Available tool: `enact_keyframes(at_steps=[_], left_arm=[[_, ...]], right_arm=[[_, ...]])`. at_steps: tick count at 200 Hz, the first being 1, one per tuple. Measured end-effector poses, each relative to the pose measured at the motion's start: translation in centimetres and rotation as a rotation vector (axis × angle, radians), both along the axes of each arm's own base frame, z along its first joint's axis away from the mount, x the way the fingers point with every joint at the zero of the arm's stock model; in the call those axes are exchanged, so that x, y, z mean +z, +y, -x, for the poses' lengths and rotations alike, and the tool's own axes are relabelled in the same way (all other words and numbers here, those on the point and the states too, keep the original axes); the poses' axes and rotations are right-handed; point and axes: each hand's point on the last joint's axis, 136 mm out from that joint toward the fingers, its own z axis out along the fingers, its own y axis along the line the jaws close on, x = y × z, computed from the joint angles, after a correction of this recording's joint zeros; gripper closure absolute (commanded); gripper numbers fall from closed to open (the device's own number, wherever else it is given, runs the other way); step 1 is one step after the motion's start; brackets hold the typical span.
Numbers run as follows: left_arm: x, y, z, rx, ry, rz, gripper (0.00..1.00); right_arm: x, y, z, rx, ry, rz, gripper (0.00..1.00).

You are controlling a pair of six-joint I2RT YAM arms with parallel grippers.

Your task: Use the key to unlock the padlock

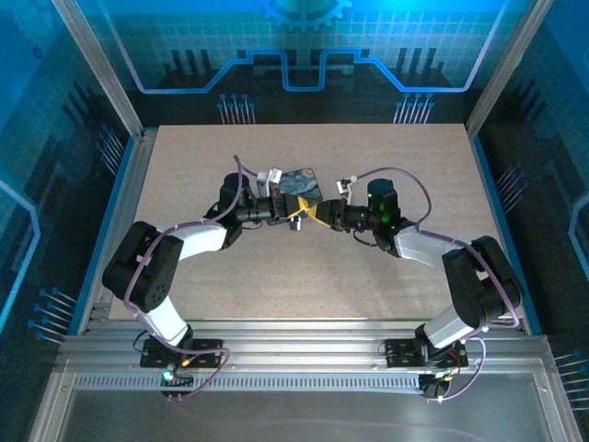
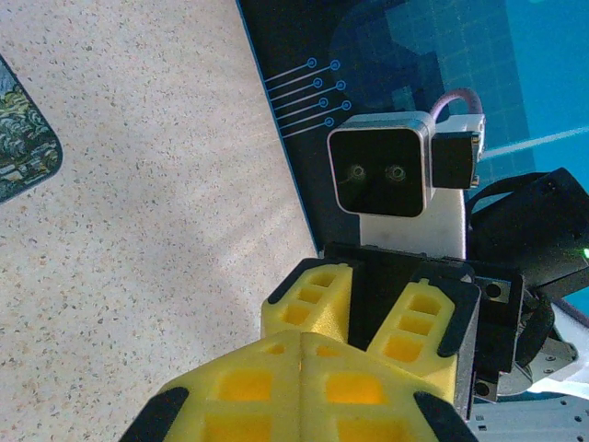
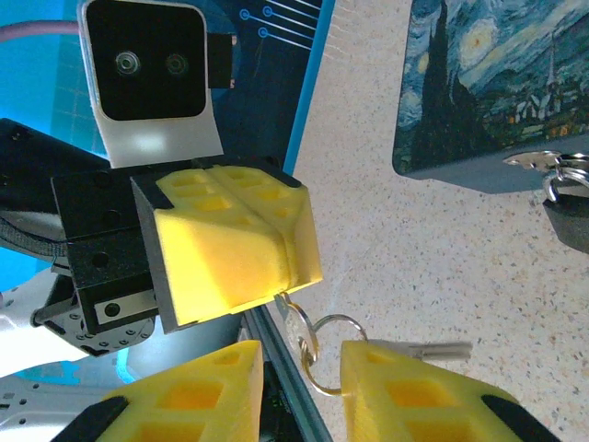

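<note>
In the right wrist view my left gripper [image 3: 290, 272] is shut, and a small silver key [image 3: 296, 320] pokes out of its yellow fingertips. A wire ring [image 3: 342, 324] hangs from that key, and a second key blade [image 3: 440, 350] sticks out to the right. My right gripper [image 3: 302, 361] is open, with its jaws on either side of the ring and not touching it. The dark padlock [image 3: 568, 216] hangs from the hasp of the swirl-painted box [image 3: 488, 92] at the right edge. From above, both grippers [image 1: 293, 218] [image 1: 322, 217] meet tip to tip just in front of the box [image 1: 300, 183].
The left wrist view shows my shut left gripper [image 2: 302, 339] facing the right gripper's spread fingers [image 2: 317, 295] and its wrist camera [image 2: 382, 170]. A box corner [image 2: 23, 138] lies at the left. The speckled table [image 1: 405, 147] is bounded by aluminium rails [image 1: 276, 354].
</note>
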Motion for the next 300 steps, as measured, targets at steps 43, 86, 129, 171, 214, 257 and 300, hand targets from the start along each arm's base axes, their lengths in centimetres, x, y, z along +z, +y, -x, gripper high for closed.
enact_keyframes(at_steps=[43,86,129,171,214,257,300], left_arm=[[0.4,0.0,-0.2,0.01,-0.004,0.013,1.0],[0.4,0.1,-0.3,0.015,-0.001,0.015,1.0],[0.4,0.1,-0.3,0.015,-0.001,0.016,1.0],[0.5,0.0,-0.3,0.015,-0.007,0.018,1.0],[0.7,0.1,-0.3,0.015,-0.018,0.023,1.0],[0.6,0.1,-0.2,0.015,-0.023,0.025,1.0],[0.7,0.1,-0.3,0.018,-0.023,0.032,1.0]], right_arm=[[-0.6,0.5,0.0,0.007,0.023,-0.006,0.74],[-0.5,0.7,-0.2,0.005,0.023,-0.02,0.74],[-0.4,0.8,-0.3,0.002,0.024,-0.026,0.73],[-0.2,0.8,-0.4,-0.001,0.025,-0.034,0.72],[0.3,0.8,-0.5,-0.006,0.019,-0.05,0.74],[0.3,0.8,-0.6,-0.011,0.027,-0.054,0.81],[0.4,0.8,-0.6,-0.012,0.028,-0.058,0.87]])
